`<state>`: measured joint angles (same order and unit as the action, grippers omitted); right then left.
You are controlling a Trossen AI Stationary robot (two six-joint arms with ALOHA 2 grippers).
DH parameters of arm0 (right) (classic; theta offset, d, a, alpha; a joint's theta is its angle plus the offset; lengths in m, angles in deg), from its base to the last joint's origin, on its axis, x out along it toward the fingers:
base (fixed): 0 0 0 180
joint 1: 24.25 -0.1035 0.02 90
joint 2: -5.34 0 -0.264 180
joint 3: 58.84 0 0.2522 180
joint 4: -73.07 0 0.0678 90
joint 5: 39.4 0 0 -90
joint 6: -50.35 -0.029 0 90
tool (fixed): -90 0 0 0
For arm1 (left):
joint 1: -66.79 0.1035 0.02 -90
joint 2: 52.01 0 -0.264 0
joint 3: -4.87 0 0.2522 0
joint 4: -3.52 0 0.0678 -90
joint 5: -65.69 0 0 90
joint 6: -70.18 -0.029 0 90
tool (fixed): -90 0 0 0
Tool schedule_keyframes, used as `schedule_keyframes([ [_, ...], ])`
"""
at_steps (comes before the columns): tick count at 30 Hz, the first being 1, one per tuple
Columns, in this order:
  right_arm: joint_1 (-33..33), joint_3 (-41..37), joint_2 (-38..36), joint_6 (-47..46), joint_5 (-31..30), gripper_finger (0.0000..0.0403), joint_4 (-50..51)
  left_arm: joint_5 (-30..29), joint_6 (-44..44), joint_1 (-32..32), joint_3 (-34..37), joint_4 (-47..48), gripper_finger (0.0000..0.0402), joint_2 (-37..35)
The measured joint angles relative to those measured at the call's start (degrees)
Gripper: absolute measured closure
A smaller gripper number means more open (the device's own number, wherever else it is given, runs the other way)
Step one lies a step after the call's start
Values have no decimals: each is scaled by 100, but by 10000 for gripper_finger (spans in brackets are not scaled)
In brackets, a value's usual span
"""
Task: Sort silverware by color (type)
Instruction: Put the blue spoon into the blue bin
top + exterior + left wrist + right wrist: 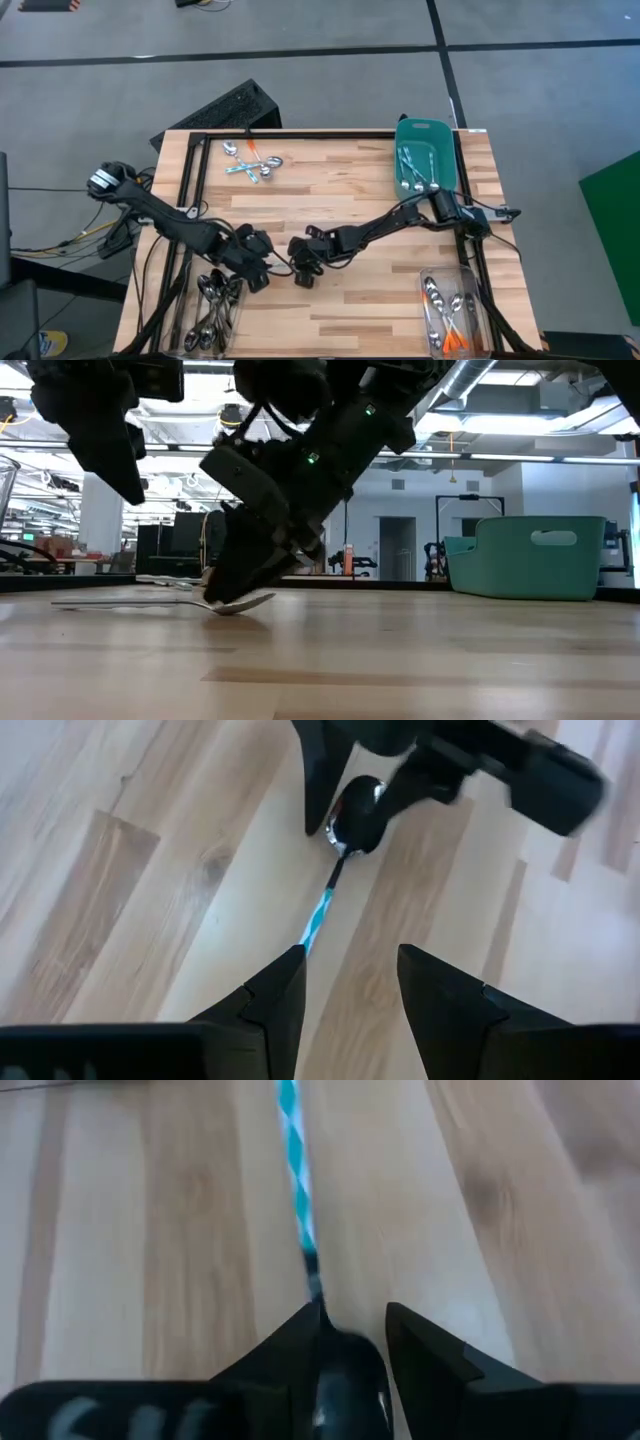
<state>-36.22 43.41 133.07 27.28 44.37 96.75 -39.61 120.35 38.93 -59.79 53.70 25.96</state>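
My right claw [350, 1342] straddles the blue-striped metal spoon's [296, 1175] bowl; the high view hides this. Left claw [350, 982] gapes empty.

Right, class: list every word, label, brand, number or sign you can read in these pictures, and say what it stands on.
No readable text anywhere.
Teal plastic tub: blank sides, no label.
Blue-and-white striped spoon handle: pattern only, no writing.
Wooden table top: no markings.
Right gripper and left gripper: no visible lettering.
Room behind the table: any signs too small to read.
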Motion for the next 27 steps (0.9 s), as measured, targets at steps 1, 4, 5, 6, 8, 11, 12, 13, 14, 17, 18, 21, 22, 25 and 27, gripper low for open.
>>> schedule_keyframes([
  [1, -24, 0, 3, 180, -41, 260, -137, 9, -17, 0, 0, -26, 255, 44],
  [4, -88, 4, 5, 789, -100, 255, -748, -40, -234, -4, 0, -60, 255, 157],
  [5, -92, 7, 34, 920, -104, 253, -917, -32, -275, 10, 0, -70, 255, 185],
  [6, -90, 13, 73, 948, -106, 251, -1079, -9, -283, 34, 0, -88, 255, 194],
  [8, -77, 6, 117, 947, -105, 246, -1080, 11, -257, 54, 0, -130, 255, 183],
  [11, 11, 1, 127, 1081, -126, 240, -1013, 112, -253, 64, 0, -145, 255, 145],
  [12, 35, 17, 191, 1181, -128, 239, -1049, 118, -252, 61, 0, -135, 255, 124],
  [13, 71, 26, 243, 1277, -144, 239, -1104, 139, -252, 59, 0, -149, 255, 115],
  [14, 101, 20, 284, 1383, -127, 240, -1052, 147, -255, 59, -2, -154, 255, 111],
  [17, 144, 29, 426, 1548, 290, 245, -1125, 151, -277, 84, 0, -126, 255, 103],
  [18, 143, 39, 466, 1555, 373, 247, -1128, 157, -274, 89, 0, -124, 255, 101],
  [21, 95, 26, 469, 1616, 419, 253, -987, 245, -276, 107, 0, -110, 255, 101],
  [22, 80, 29, 469, 1624, 379, 256, -965, 270, -272, 110, 0, -100, 255, 101],
  [25, 34, 28, 469, 1609, 163, 262, -952, 291, -253, 107, 0, -85, 255, 101],
  [27, 22, 16, 375, 1604, -11, 265, -907, 291, -251, 107, 0, -77, 255, 101],
])
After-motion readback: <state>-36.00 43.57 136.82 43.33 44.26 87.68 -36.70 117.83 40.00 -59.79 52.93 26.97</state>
